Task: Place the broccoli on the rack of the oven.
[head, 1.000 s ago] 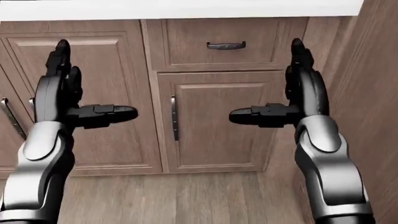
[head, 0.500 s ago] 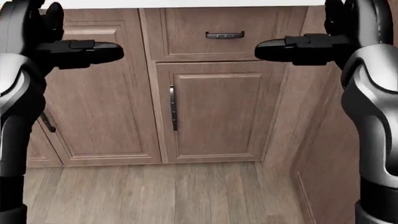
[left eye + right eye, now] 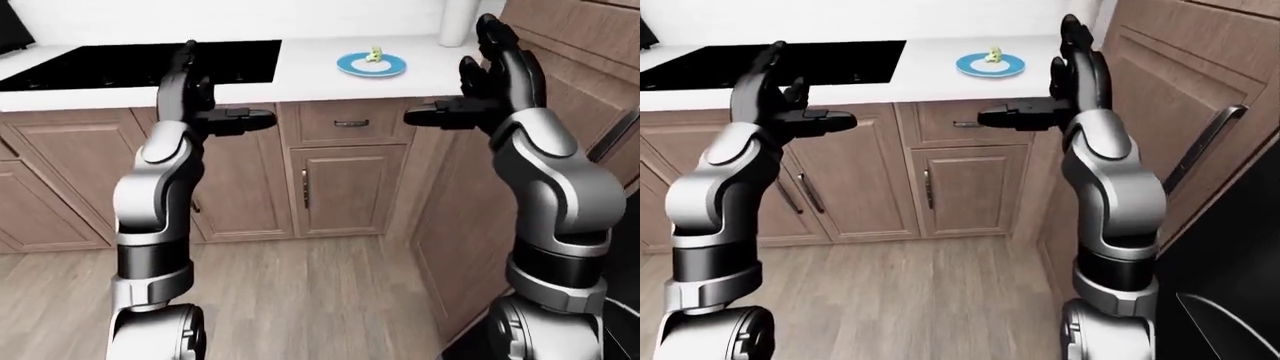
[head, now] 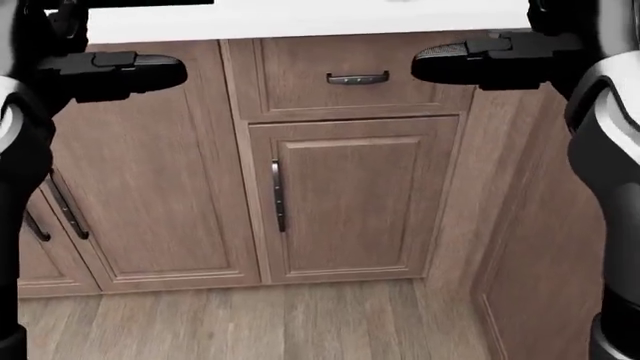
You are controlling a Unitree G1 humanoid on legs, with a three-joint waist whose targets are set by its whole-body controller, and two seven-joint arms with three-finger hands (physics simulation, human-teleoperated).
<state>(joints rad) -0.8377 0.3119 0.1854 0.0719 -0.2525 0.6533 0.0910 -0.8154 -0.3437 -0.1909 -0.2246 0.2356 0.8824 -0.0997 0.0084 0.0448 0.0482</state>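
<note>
The broccoli [image 3: 374,54] is a small green piece on a blue plate [image 3: 390,67], on the white counter [image 3: 310,75] at the top of the left-eye view. It also shows in the right-eye view [image 3: 992,55]. My left hand [image 3: 220,90] is raised in front of the counter edge, open and empty, well left of the plate. My right hand [image 3: 455,75] is raised to the right of the plate, open and empty, fingers pointing up. In the head view only parts of the two hands and forearms show, left [image 4: 130,71] and right [image 4: 480,56]. No oven rack shows.
A black cooktop [image 3: 140,64] lies in the counter, left of the plate. Wooden cabinets with a drawer [image 4: 355,75] and door [image 4: 350,202] stand below. A tall wooden panel with a long handle [image 3: 1205,142] stands at the right, a black surface [image 3: 1225,292] below it. A white cylinder [image 3: 455,22] stands behind and to the right of the plate.
Both hands have risen from chest height to the counter edge. The head view has shifted: the cabinets moved down in the picture and the white counter edge shows at the top again.
</note>
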